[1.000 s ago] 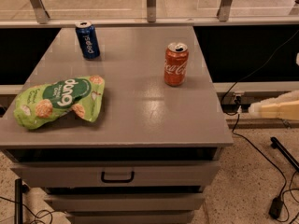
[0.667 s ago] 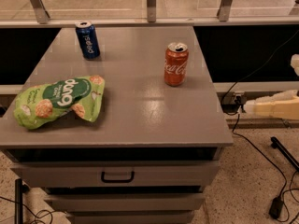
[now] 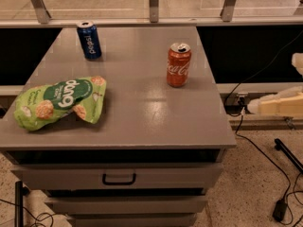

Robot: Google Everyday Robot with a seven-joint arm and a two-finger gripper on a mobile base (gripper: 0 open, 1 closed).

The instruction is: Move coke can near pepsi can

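Observation:
The coke can (image 3: 179,65) stands upright on the right part of the grey cabinet top (image 3: 142,112), red-orange with white script and a silver top. The pepsi can (image 3: 89,40) stands upright at the far left of the top, dark blue with white lettering. The two cans are well apart. My gripper (image 3: 253,107) is the cream-coloured end of the arm reaching in from the right edge. It is off the table's right side, about level with the top of the coke can, and holds nothing.
A green snack bag (image 3: 59,102) lies on the front left of the top. Drawers with a black handle (image 3: 119,178) sit below. Cables (image 3: 265,155) run over the floor at right. A railing (image 3: 151,20) runs behind the table.
The gripper has crept slightly to the left, toward the table's right edge. The cans and the bag have not moved.

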